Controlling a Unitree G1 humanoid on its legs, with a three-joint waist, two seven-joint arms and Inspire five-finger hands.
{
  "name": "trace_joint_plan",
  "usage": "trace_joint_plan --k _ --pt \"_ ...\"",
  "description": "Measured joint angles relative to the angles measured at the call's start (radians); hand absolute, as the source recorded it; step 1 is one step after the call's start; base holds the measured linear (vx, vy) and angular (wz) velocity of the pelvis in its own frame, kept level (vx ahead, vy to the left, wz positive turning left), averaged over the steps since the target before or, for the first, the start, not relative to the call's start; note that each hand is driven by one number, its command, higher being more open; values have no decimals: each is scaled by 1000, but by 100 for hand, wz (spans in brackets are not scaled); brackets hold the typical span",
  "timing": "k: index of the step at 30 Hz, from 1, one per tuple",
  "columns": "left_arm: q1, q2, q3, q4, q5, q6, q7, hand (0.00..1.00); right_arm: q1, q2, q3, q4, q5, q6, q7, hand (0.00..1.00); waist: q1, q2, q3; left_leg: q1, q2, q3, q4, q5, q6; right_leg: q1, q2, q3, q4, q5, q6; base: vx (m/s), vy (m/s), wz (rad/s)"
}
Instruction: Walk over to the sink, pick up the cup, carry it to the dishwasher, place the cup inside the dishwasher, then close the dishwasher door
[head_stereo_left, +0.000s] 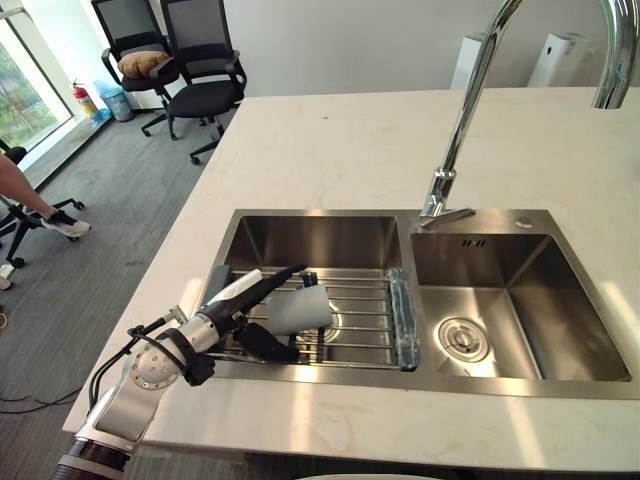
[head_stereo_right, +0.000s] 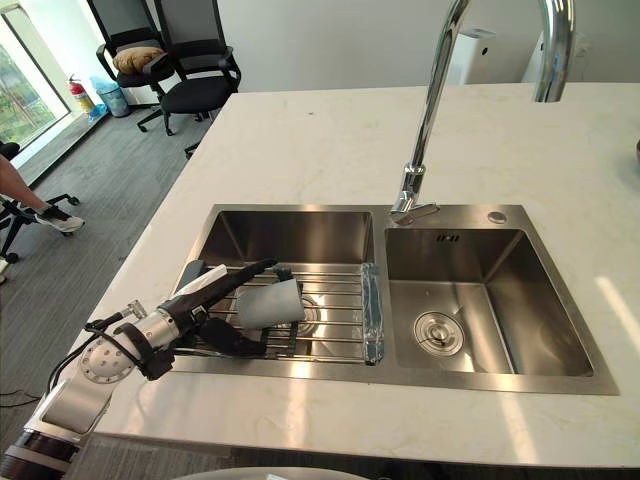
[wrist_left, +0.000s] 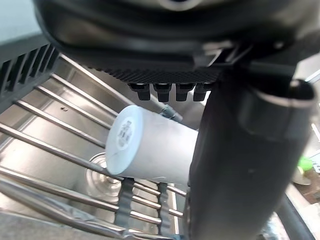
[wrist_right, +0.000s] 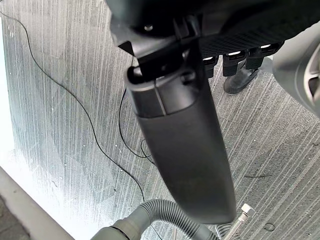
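A white cup (head_stereo_left: 303, 308) lies on its side on the wire rack (head_stereo_left: 365, 310) in the left sink basin (head_stereo_left: 315, 240). My left hand (head_stereo_left: 243, 297) reaches into that basin from the near left. Its fingers (head_stereo_left: 285, 276) stretch straight over the cup and its thumb (head_stereo_left: 265, 345) lies below, so the cup sits in the gap between them. In the left wrist view the cup's base (wrist_left: 125, 137) faces the hand (wrist_left: 240, 165), and the fingers are not curled round it. My right hand (wrist_right: 185, 140) hangs relaxed above the carpet.
A tall chrome faucet (head_stereo_left: 465, 110) stands behind the divider, with the right basin (head_stereo_left: 545, 300) beside it. A clear strip (head_stereo_left: 402, 318) lines the rack's right end. Pale counter (head_stereo_left: 340, 140) surrounds the sink. Office chairs (head_stereo_left: 200, 70) and a seated person's leg (head_stereo_left: 35, 205) are at the left.
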Motion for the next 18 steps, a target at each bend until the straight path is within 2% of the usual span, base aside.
trace_joint_plan --k 9,12,18 --pt "-57 17 -37 52 -27 57 -68 100 0 0 11 -14 0 3 -6 100 -6 0 3 6 1 14 -4 0 0 -3 0 11 0 0 1 -10 -6 -3" --pt "-80 20 -48 69 -31 88 -79 100 0 -1 11 -20 0 8 -8 100 -17 0 3 7 2 16 -4 0 -1 -3 0 13 0 0 1 -9 -4 -1" --pt "-109 36 -71 117 -24 91 -91 100 8 -2 14 -24 0 19 -16 100 -22 2 4 8 2 26 -5 -1 -1 -8 1 22 0 1 2 -28 -12 -5"
